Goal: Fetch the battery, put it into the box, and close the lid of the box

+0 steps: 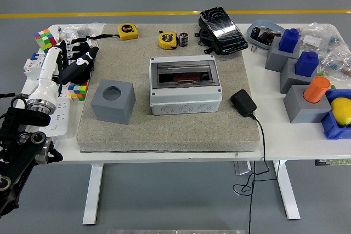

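The grey box [185, 101] stands mid-mat with its smoked lid [184, 74] lying flat and shut. Through the lid shows a reddish shape, which may be the battery; I cannot tell for sure. Left of the box is a grey block [112, 101] with an empty round hole. My left hand [77, 62] hovers at the mat's left edge, well clear of box and block, with its black fingers [88, 54] relaxed and holding nothing. The right arm is out of view.
Two yellow tape measures [128, 30] [166, 39] and a small black cylinder [184, 39] lie at the back. A black adapter [243, 103] with its cable sits right of the box. Grey blocks with blue and orange [317, 89] pieces stand right. Puzzle cubes [45, 37] are at the left.
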{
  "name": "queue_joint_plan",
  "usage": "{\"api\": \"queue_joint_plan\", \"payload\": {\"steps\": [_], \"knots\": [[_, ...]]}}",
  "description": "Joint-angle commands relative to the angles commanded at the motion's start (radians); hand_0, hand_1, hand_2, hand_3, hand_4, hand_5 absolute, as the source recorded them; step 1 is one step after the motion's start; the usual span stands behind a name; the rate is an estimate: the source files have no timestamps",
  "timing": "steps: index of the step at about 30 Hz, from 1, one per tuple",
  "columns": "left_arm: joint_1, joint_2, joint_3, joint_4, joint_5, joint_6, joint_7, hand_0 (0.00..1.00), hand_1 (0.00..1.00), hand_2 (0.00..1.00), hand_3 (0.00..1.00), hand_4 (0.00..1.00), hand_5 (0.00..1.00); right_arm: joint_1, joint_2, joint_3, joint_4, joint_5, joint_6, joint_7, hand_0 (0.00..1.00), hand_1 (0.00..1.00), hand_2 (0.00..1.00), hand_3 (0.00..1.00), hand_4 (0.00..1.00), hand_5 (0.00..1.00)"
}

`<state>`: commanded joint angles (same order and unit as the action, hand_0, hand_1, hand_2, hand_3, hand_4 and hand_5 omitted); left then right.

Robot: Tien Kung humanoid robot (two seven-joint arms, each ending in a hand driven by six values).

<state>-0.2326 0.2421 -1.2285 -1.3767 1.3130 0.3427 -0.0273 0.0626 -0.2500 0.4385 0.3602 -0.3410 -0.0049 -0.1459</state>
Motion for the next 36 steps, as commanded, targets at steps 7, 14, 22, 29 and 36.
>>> {"api": "queue_joint_plan", "payload": {"steps": [7, 14, 22, 29, 36], "knots": [[0.003, 0.004, -0.007, -0.005, 0.007, -0.003, 0.005, 0.42, 0.645, 0.682, 0.694, 0.935, 0.556, -0.002, 0.006, 0.014, 0.001, -0.005, 0.0, 0.001, 0.703, 0.727, 0.721, 0.703, 0.998, 0.716], [0.004, 0.007, -0.022, -0.012, 0.014, -0.003, 0.006, 0.421, 0.645, 0.681, 0.691, 0.929, 0.551, -0.001, 0.002, 0.014, 0.0, -0.004, -0.001, 0.001, 0.704, 0.727, 0.721, 0.703, 0.998, 0.716], [0.005, 0.007, -0.03, -0.015, 0.019, -0.004, 0.009, 0.421, 0.643, 0.678, 0.681, 0.925, 0.549, -0.003, 0.002, 0.014, 0.0, -0.004, 0.0, 0.001, 0.704, 0.727, 0.72, 0.703, 0.998, 0.716], [0.011, 0.004, -0.034, -0.018, 0.023, -0.005, 0.013, 0.421, 0.641, 0.678, 0.68, 0.924, 0.548, -0.008, 0.002, 0.021, 0.0, -0.007, -0.001, 0.001, 0.704, 0.727, 0.72, 0.703, 0.998, 0.716], [0.013, 0.004, -0.038, -0.021, 0.029, -0.007, 0.017, 0.421, 0.639, 0.678, 0.677, 0.922, 0.548, -0.011, 0.002, 0.023, 0.0, -0.009, -0.001, 0.001, 0.703, 0.727, 0.721, 0.703, 0.998, 0.716]]}}
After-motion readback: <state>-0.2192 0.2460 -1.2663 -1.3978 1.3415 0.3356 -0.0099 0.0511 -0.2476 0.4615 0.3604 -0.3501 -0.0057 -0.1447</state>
